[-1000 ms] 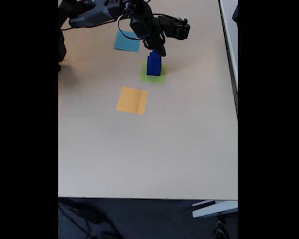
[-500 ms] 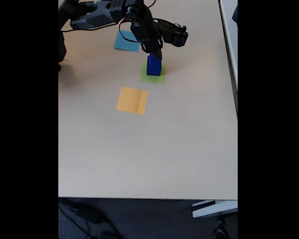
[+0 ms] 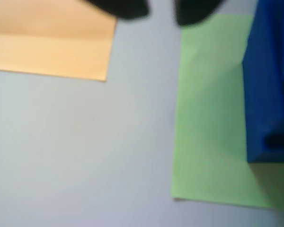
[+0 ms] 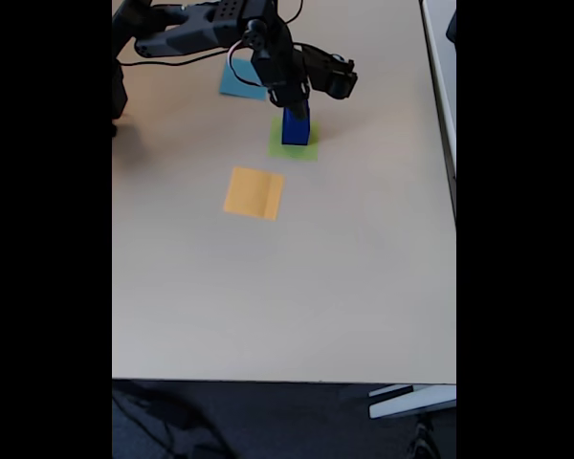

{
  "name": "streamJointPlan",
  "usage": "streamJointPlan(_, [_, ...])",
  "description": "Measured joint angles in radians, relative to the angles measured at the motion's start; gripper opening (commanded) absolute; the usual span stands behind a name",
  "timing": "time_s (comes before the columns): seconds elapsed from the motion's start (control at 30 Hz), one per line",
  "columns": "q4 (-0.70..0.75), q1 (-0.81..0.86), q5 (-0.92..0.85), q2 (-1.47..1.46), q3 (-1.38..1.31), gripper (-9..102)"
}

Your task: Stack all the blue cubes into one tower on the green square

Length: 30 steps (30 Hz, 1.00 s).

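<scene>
In the fixed view, the orange square lies toward the table's middle; going left to right near the far edge: the light-blue square [image 4: 241,82], then the green square [image 4: 306,148] carrying the blue cubes [image 4: 295,126] as a tower. The gripper [image 4: 297,98] hangs just over its top; it grips nothing. The cubes look light, rigid and smooth; best held by opposite flat sides.
</scene>
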Motion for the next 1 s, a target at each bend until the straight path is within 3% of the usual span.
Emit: streamJointPlan(1.0, [0.000, 0.002, 0.023, -0.044, 0.000, 0])
